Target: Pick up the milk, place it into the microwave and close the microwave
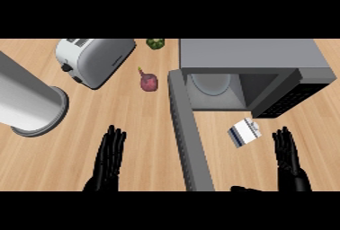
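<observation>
Near the milk carton [245,133], the right robot hand [287,152] is flat, straight-fingered, empty. So is the left robot hand [109,157]. Carton lettering unreadable.

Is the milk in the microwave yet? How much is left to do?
Not yet. Done: the microwave has its door open. In hand: nothing. The milk sits on the counter in front of the microwave, and the right hand is open just beside it, not touching. The left hand is open on the door's other side. Left to do: grab the milk, put it inside, shut the door.
</observation>
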### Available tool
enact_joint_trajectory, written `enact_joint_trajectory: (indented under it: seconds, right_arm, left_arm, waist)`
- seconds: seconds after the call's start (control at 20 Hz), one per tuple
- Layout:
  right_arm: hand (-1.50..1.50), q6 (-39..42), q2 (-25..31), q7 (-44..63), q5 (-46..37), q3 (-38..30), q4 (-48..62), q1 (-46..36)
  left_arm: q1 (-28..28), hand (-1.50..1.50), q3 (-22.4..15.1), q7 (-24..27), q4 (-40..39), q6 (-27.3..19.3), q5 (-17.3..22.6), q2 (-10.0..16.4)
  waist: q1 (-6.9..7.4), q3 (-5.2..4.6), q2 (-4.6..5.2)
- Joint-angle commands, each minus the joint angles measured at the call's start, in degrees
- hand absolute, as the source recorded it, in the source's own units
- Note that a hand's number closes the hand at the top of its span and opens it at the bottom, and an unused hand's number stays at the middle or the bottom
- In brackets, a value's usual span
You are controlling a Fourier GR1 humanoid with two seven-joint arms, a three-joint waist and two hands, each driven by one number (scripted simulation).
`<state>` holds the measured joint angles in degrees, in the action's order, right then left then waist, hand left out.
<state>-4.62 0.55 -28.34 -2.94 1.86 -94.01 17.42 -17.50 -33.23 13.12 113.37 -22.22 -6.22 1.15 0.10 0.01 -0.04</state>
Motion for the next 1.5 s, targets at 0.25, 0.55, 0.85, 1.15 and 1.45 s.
enact_joint_trajectory:
  seconds: [0.25, 0.55, 0.85, 1.15, 1.45]
  right_arm:
    - [-1.50, -1.10, 0.62, -8.71, 0.33, -4.70, 18.23, -8.75]
    - [-1.50, -4.06, 2.04, -10.91, -0.13, -8.47, 27.13, -15.67]
    - [-1.50, -5.93, 4.07, -18.50, -0.02, -13.14, 44.80, -26.11]
    - [1.50, -7.98, 4.11, -26.15, 0.65, -15.35, 55.42, -30.88]
    - [1.50, -8.84, 8.32, -32.86, 2.44, -21.00, 67.05, -36.65]
  left_arm:
    - [-2.94, -1.50, 0.29, 2.15, 1.30, 1.43, 4.14, 3.94]
    - [-3.98, -1.50, 4.15, 7.57, -2.31, 5.55, 10.62, 5.79]
    - [-5.39, -1.50, 10.06, 6.82, 1.24, 8.45, 15.51, 9.53]
    - [-10.88, -1.50, 7.13, 11.34, 1.17, 8.80, 13.81, 9.88]
    - [-10.71, -1.50, 8.50, 9.91, 3.25, 10.23, 15.13, 10.99]
  waist:
    - [0.09, 0.00, 0.02]
    - [0.18, -0.01, 0.05]
    - [0.47, 0.02, 0.12]
    - [0.44, 0.02, 0.08]
    - [0.92, 0.09, 0.29]
